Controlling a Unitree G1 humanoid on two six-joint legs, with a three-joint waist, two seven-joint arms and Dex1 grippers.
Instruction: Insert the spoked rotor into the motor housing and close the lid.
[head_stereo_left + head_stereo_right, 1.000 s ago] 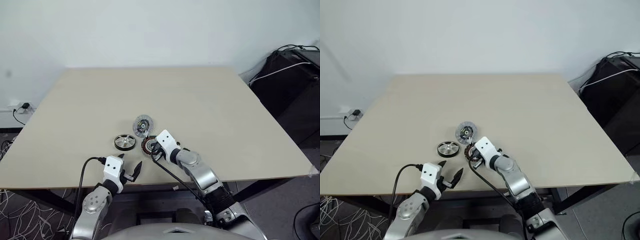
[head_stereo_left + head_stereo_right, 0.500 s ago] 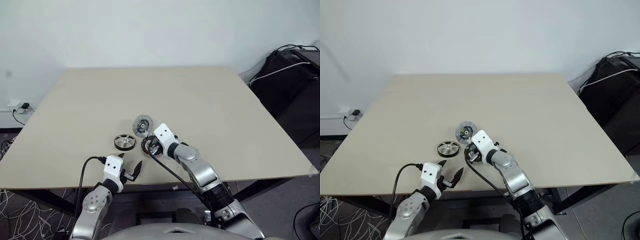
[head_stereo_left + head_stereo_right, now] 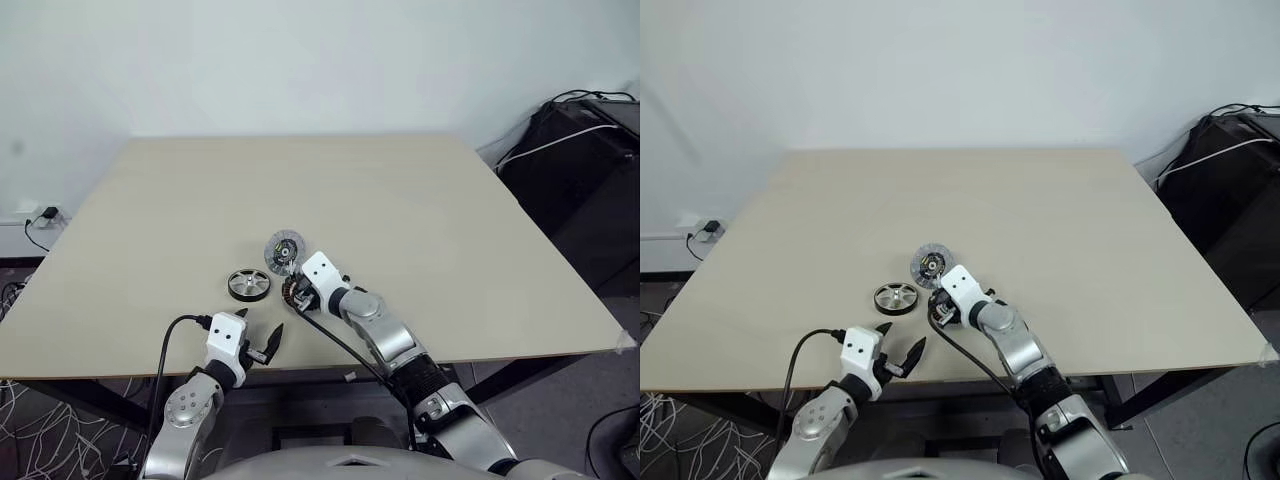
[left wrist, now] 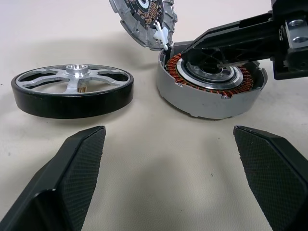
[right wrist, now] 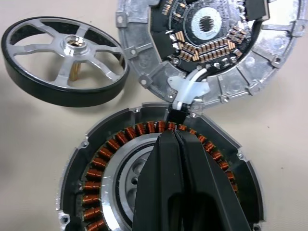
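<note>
- Copper windings are showing bare in the motor housing (image 4: pixel 210 86), so nothing is seated in it yet; it is sitting near the table's (image 3: pixel 420 220) front edge, about mid-width.
- Spoked rotor (image 4: pixel 73 91) is lying flat just beside it, toward the table's left edge, untouched.
- Lid (image 5: pixel 211 53) is lying open at the housing's far side, inner face up, joined to it by a short white connector; closing is still pending.
- Right gripper (image 5: pixel 179 144) is reaching over the housing's centre with fingers pressed together, gripping nothing.
- Left gripper (image 3: pixel 256 340) is hovering at the front edge, spread wide and empty.
- Far half and right side of the table are giving plenty of room; front edge is close.
</note>
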